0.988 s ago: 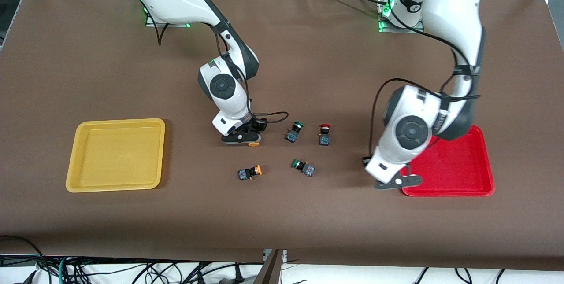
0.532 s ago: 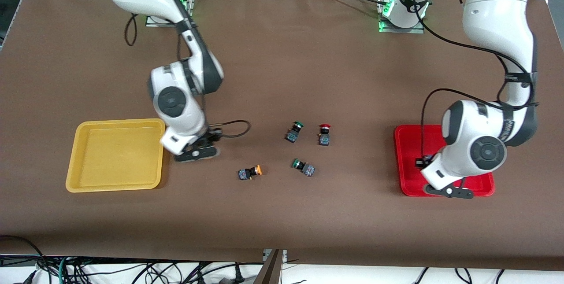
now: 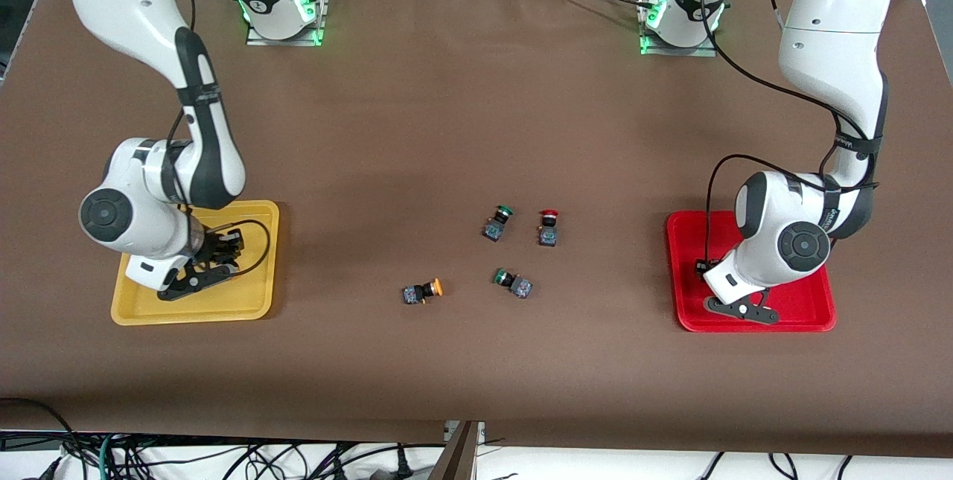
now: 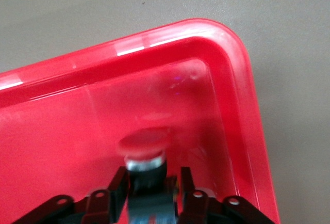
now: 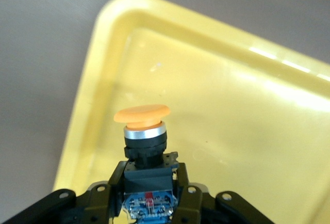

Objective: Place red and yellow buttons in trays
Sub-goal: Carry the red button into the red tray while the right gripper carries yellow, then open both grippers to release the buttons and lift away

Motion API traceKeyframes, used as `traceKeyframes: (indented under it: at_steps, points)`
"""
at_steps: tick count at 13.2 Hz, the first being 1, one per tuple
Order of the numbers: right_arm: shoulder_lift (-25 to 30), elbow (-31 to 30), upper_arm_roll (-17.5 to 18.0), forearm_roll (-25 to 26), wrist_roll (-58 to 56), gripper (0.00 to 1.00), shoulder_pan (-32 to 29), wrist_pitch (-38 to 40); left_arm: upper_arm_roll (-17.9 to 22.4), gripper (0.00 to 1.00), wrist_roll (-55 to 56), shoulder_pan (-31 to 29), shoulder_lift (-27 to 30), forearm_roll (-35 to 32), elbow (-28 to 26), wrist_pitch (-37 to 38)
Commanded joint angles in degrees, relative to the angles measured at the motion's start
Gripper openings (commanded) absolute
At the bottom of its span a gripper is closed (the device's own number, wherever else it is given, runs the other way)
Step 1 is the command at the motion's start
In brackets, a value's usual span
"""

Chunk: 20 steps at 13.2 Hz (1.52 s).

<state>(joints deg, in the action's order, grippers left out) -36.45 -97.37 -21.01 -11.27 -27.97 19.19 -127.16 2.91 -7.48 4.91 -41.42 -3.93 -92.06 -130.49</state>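
Observation:
My right gripper [image 3: 195, 280] hangs low over the yellow tray [image 3: 249, 300], shut on a yellow button [image 5: 144, 126] with its cap pointing away from the wrist; the tray fills the right wrist view [image 5: 242, 110]. My left gripper [image 3: 744, 311] hangs low over the red tray [image 3: 813, 303], letting go of a red button [image 4: 146, 142]; the tray's corner shows in the left wrist view [image 4: 227, 74]. A second yellow button [image 3: 423, 291] and a second red button [image 3: 549, 228] lie on the table's middle.
Two green-capped buttons lie among them: one [image 3: 497, 222] beside the red button, one [image 3: 513, 282] nearer the front camera. The brown table mat [image 3: 476, 108] spreads between the trays. Both arm bases stand along the table's back edge.
My right gripper has carried the yellow button from the table's middle to over the yellow tray. My left gripper has moved from the red tray's edge to over its inside.

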Motion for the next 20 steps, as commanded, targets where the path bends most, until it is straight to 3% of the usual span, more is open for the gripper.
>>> traceKeyframes:
  at_steps: [1,2,3,7,12,14,17,20]
  points:
    - [-1.0,-0.2,0.6,-2.3,-1.3,0.35,-0.1,-1.5,-0.1,1.0,-1.3,0.0,3.2,-0.2,-1.2,0.3]
    - [-0.8,0.2,0.7,-2.5,-0.6,0.84,0.1,-1.1,-0.3,1.0,-1.0,0.2,4.8,-0.2,-1.0,1.1]
    - [-0.6,1.1,0.7,-3.6,-0.5,0.94,0.5,-0.6,-0.7,1.0,-0.6,0.7,6.4,-0.2,-0.8,3.7]
    - [-0.1,9.1,0.9,-3.9,3.9,0.96,1.2,8.8,-9.1,1.0,8.1,0.7,10.7,0.2,-0.4,12.3]
    - [-1.0,15.5,1.0,-3.8,11.5,0.96,8.8,9.1,-20.2,1.0,31.4,2.6,9.5,-0.5,-0.4,11.0]
    - [-2.7,19.7,3.0,-3.8,11.2,0.96,9.1,9.6,-20.2,1.0,37.0,6.4,7.3,-0.3,-0.5,6.9]
    - [-4.2,21.0,5.3,-3.8,10.7,0.96,9.1,8.9,-19.5,1.0,44.2,10.7,3.4,-1.1,-1.1,0.1]
    - [-5.0,20.9,8.2,-3.6,9.5,0.97,9.2,8.7,-19.2,1.0,47.0,12.5,0.9,-7.6,-1.0,-0.7]
